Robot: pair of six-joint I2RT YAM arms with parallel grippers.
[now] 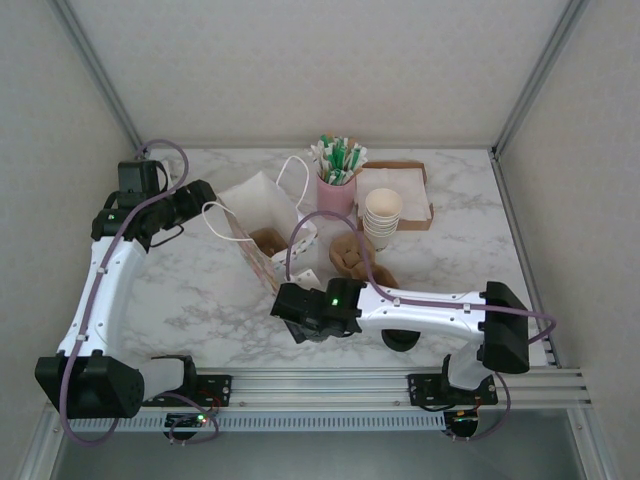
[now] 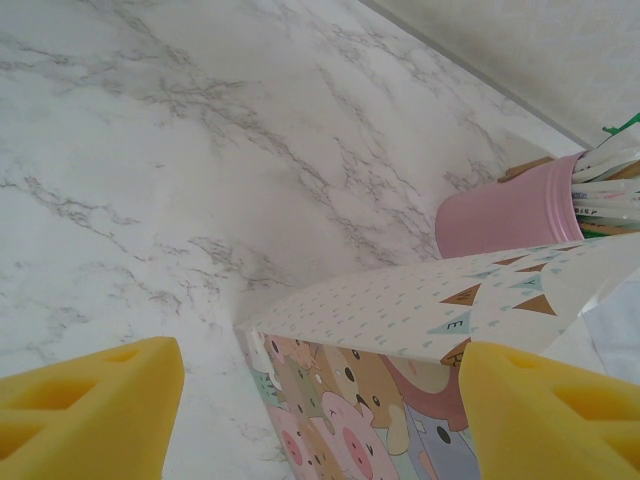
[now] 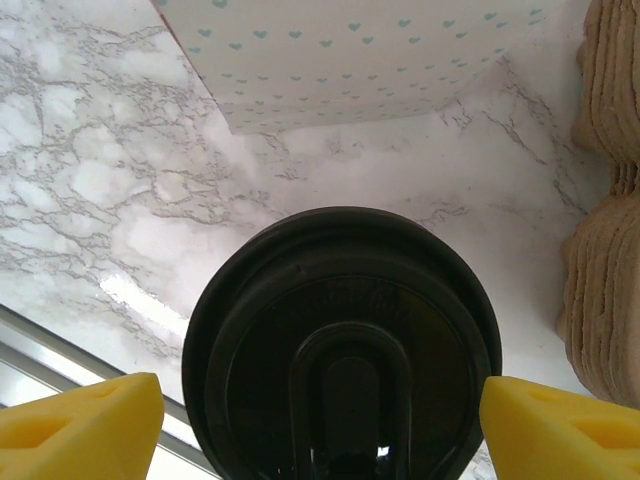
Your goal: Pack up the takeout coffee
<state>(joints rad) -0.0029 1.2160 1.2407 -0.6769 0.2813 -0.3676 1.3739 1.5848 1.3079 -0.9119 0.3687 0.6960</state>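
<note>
The table (image 1: 190, 290) is white marble with grey veins. It sits in a booth of pale wall panels (image 1: 300, 70) with slanting metal posts at the corners and a ribbed aluminium rail (image 1: 350, 385) along the near edge, where the arms are bolted. The right gripper (image 3: 320, 425) hangs over the near middle of the table with its jaws spread wide. The takeout coffee (image 3: 340, 350) stands straight below it, its round black lid between the two yellow fingertips (image 3: 80, 425). There is a sliver of marble between the lid and the left-side tip, so I doubt either pad presses on it. The cup body is hidden under the lid, and from above the arm covers the whole drink. Just beyond that gripper stands the white paper bag (image 1: 262, 215), and off to its right is a stack of brown pulp carriers (image 3: 610, 200), cut off by the frame edge. The left gripper (image 2: 320, 405) is also open and clamps nothing. The bag's printed upright corner runs across between its fingers, and whether the right-hand one brushes the paper is hard to say. Past it a pink tumbler (image 2: 505, 215) of wrapped sticks shows, half cut off.
</note>
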